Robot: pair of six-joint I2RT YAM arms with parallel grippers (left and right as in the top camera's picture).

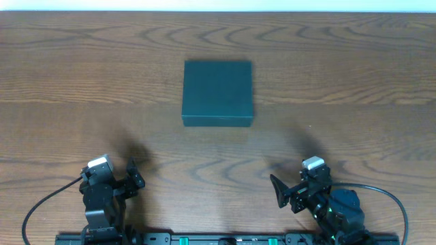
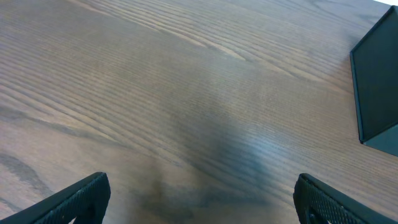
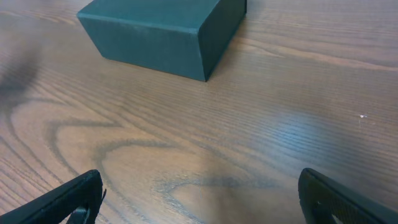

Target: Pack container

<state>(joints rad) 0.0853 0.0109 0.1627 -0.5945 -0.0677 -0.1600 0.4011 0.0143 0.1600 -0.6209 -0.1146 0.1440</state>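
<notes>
The container [image 1: 218,93], a dark teal matte box with its lid shut, lies flat on the wooden table [image 1: 354,82] at centre back. In the left wrist view one corner of the container [image 2: 379,81] shows at the right edge. The right wrist view has the container [image 3: 155,31] at the upper left, well ahead of the fingers. My left gripper [image 1: 135,173] [image 2: 202,186] sits near the front left, open, with only bare wood between its fingers. At the front right my right gripper [image 1: 289,189] [image 3: 200,186] is likewise open and holds nothing. Both are far from the box.
A black mounting rail [image 1: 225,239] runs along the table's front edge between the two arm bases. A cable [image 1: 41,204] loops out at the left and another cable [image 1: 392,197] at the right. The table's far edge [image 1: 218,11] lies at the top.
</notes>
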